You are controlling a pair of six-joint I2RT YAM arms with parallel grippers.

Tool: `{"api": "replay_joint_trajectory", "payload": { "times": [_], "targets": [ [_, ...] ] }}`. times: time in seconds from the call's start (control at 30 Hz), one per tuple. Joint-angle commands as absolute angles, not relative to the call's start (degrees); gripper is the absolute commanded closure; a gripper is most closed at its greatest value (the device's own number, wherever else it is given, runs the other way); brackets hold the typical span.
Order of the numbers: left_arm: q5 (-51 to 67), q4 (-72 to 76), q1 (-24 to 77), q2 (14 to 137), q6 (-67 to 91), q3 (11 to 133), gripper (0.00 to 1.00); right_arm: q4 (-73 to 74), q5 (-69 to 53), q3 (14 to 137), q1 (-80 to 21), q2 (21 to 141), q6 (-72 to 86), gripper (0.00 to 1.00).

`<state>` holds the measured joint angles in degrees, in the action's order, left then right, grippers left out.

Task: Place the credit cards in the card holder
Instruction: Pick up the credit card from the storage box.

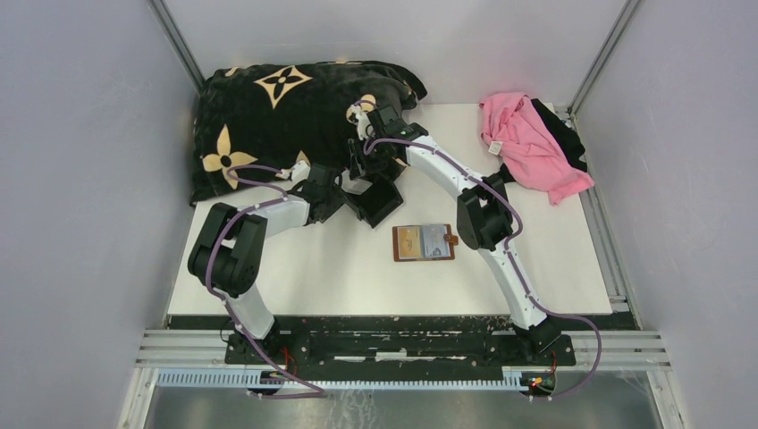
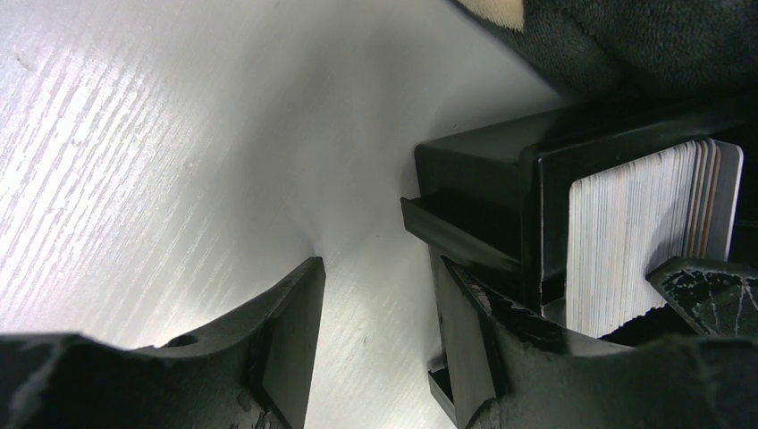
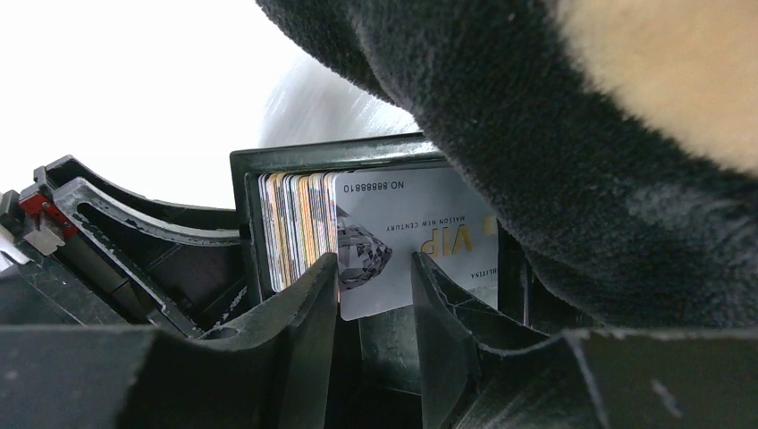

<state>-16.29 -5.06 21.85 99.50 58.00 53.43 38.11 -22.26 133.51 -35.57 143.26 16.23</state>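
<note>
Well, card holder (image 1: 424, 242) open, long axis L-R

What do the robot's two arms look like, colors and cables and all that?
Both the left arm and the right arm have white tube-like links joined by chunky black joints. A purple cable loops along each. The left end effector and the right end effector each have two black plastic fingers, scuffed at the edges.
</note>
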Motion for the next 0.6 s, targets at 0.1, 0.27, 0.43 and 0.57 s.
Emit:
{"api": "replay_joint_trajectory", "payload": {
  "times": [0.1,0.27,0.43,0.57],
  "targets": [
    [-14.10,-1.01,21.87,99.84,57.18,55.56,0.42,38.47,-23.63,132.89,-38.56,138.04,17.53,0.61],
    [-13.97,-1.16,21.91,99.88,56.98,55.47,0.42,38.29,-23.14,133.19,-38.71,137.64,17.75,0.63],
    [-13.94,-1.32,21.88,99.78,57.22,55.55,0.42,38.72,-22.10,133.50,-38.74,137.39,17.28,0.67],
    [-14.16,-1.57,21.86,99.48,57.40,55.50,0.42,39.02,-19.54,132.88,-38.69,136.33,16.11,0.72]
  ]
}}
